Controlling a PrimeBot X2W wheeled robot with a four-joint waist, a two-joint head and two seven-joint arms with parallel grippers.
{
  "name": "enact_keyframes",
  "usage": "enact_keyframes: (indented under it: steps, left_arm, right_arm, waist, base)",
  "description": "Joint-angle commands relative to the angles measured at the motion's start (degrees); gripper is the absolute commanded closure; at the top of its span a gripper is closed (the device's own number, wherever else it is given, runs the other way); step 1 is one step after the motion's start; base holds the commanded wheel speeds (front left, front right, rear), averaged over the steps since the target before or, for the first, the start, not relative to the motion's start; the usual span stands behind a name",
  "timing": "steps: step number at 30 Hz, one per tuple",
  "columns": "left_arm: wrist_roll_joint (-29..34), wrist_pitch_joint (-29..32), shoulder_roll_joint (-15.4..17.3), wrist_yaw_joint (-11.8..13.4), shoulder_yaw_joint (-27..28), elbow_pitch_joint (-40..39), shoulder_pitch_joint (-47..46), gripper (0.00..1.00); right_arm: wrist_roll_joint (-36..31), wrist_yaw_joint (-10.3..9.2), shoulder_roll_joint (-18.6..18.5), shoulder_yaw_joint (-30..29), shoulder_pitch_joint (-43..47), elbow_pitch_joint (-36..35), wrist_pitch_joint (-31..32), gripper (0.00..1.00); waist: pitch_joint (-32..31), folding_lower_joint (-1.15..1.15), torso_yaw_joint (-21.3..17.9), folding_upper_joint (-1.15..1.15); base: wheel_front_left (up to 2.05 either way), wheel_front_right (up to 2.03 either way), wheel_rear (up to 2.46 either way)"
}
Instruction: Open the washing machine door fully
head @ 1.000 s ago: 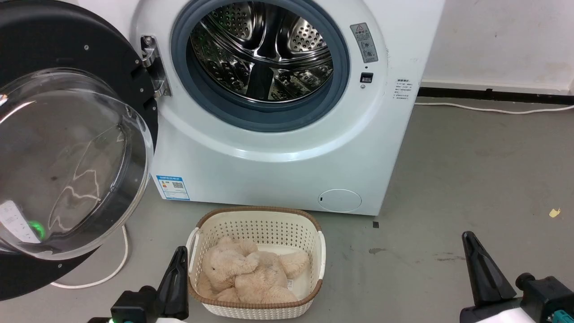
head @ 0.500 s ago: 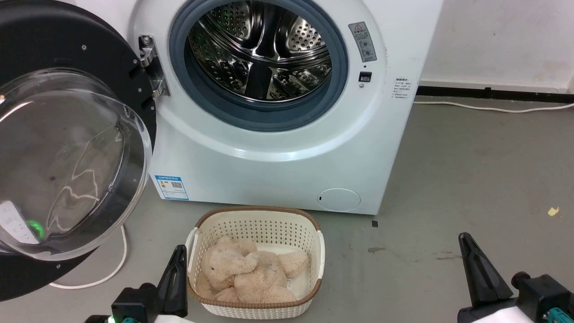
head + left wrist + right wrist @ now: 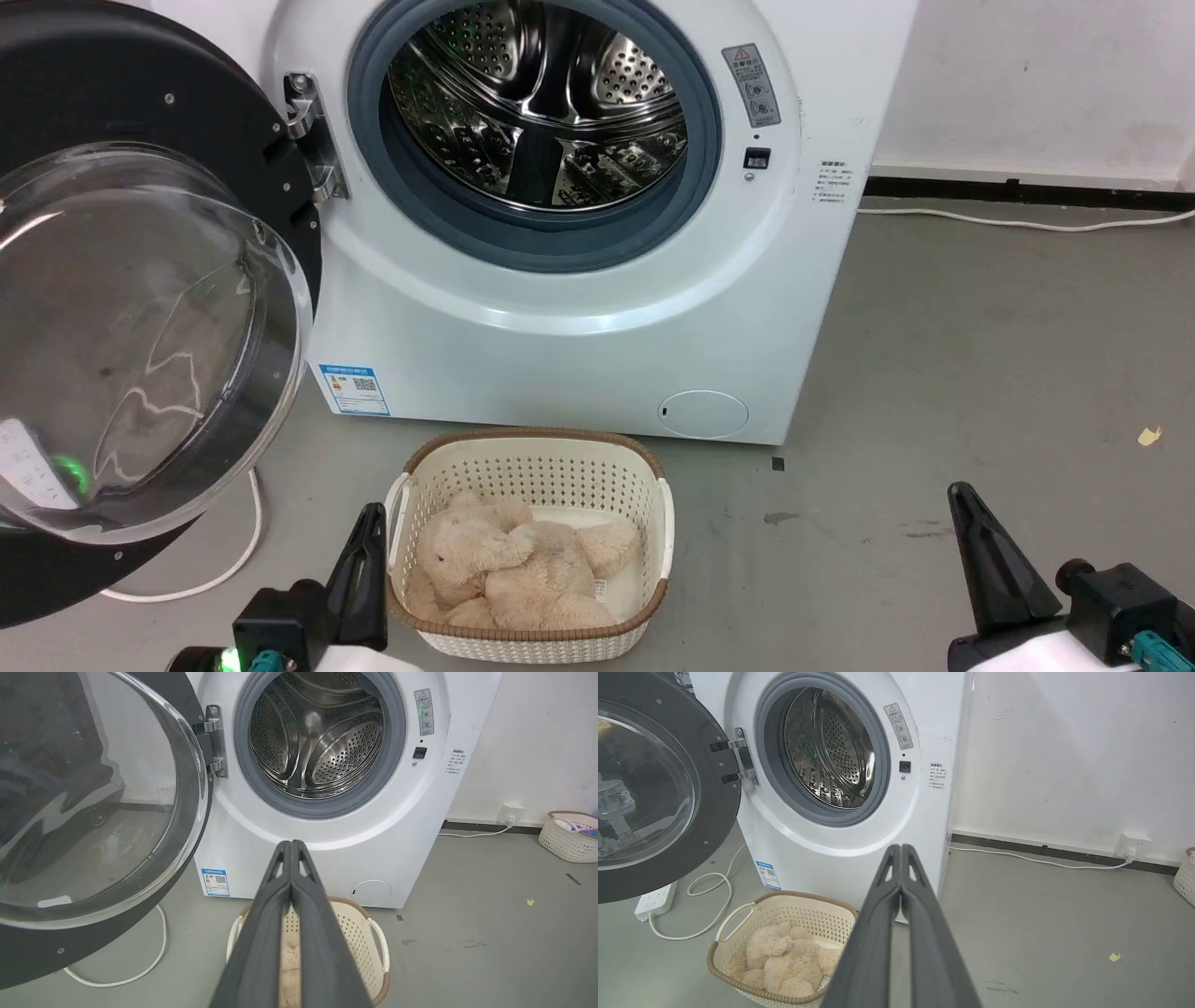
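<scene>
The washing machine door [image 3: 140, 327], a glossy black disc with a bulging clear bowl window, stands swung wide open to the left of the machine on its metal hinge [image 3: 308, 140]. It also shows in the wrist views as the door [image 3: 93, 802] and the door [image 3: 649, 793]. The steel drum [image 3: 537, 103] lies exposed inside the grey rubber ring. My left gripper [image 3: 375, 515] is shut and empty, low by the basket and well clear of the door. My right gripper [image 3: 956, 492] is shut and empty over the floor at lower right. Each gripper's fingers are pressed together in its own wrist view, left gripper [image 3: 291, 843] and right gripper [image 3: 901, 847].
A cream basket [image 3: 532, 437] holding a beige plush toy [image 3: 509, 565] sits on the floor before the machine. A white cable [image 3: 224, 565] loops under the door to a power strip [image 3: 656, 900]. A second basket [image 3: 567, 835] stands by the right wall. A small white flap [image 3: 702, 413] sits low on the machine.
The whole head view has drifted slightly left, so the camera moved. The door holds the same open angle, and both grippers stay shut and low.
</scene>
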Motion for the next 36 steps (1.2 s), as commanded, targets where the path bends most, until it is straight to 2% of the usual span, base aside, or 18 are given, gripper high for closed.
enact_keyframes:
  steps: [1, 36]
  left_arm:
    - [0.88, 0.27, -0.49, -0.32, 0.52, 0.12, -1.05, 1.0]
    - [5.33, 3.38, -2.84, -2.95, 4.01, 0.74, -2.73, 1.0]
  right_arm:
    - [-0.57, -0.02, 0.03, 0.17, -0.94, 0.28, 0.41, 1.0]
    - [-1.72, -0.03, 0.07, 1.09, -2.56, 0.86, 3.69, 1.0]
  waist:
    - [0.02, 0.0, -0.03, 0.0]
    - [0.34, -0.01, -0.63, 0.0]
  base:
    - [0.0, 0.0, 0.0]
    - [0.0, 0.0, 0.0]
